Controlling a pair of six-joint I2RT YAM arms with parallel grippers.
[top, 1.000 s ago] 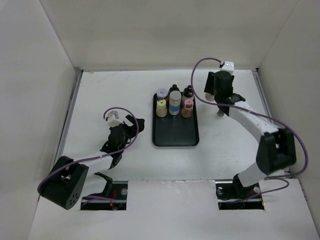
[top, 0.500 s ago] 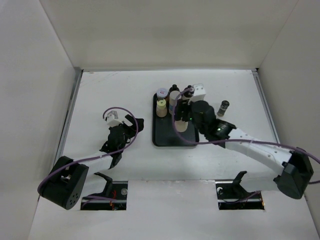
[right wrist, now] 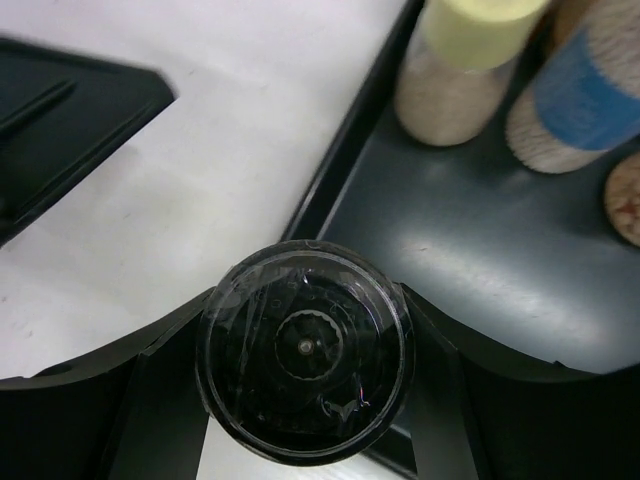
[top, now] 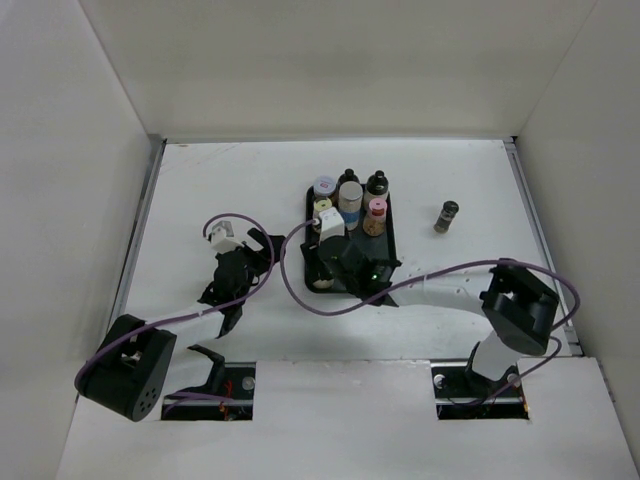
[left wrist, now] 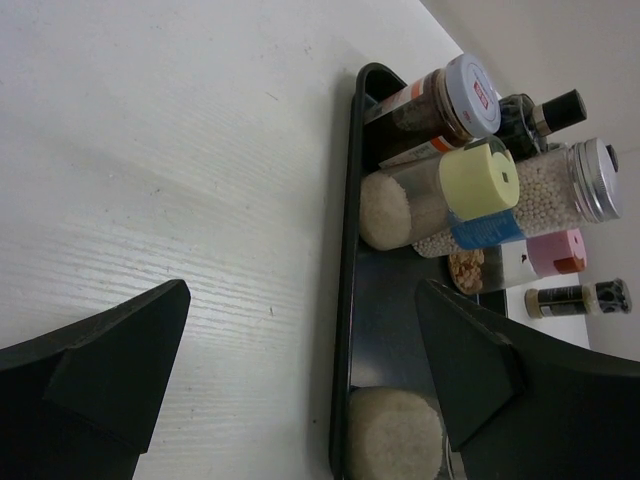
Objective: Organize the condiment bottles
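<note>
1. Right fingers (right wrist: 140,400) clamp a clear-topped jar (right wrist: 305,345) at the near-left corner of the tray (right wrist: 470,230).
2. Left fingers (left wrist: 100,355) gape wide (holding nothing), left of the tray.
3. Six bottles (top: 350,200) crowd its far end; a grey-lidded jar (top: 446,215) sits on the desk (top: 230,180), right of it.

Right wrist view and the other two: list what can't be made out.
Right wrist: the held jar is seen end-on; its sides and contents are hidden by its own clear end.
Top external: the right arm's wrist covers that jar.
Left wrist: a pale jar in the tray is cut off by the bottom edge.
</note>
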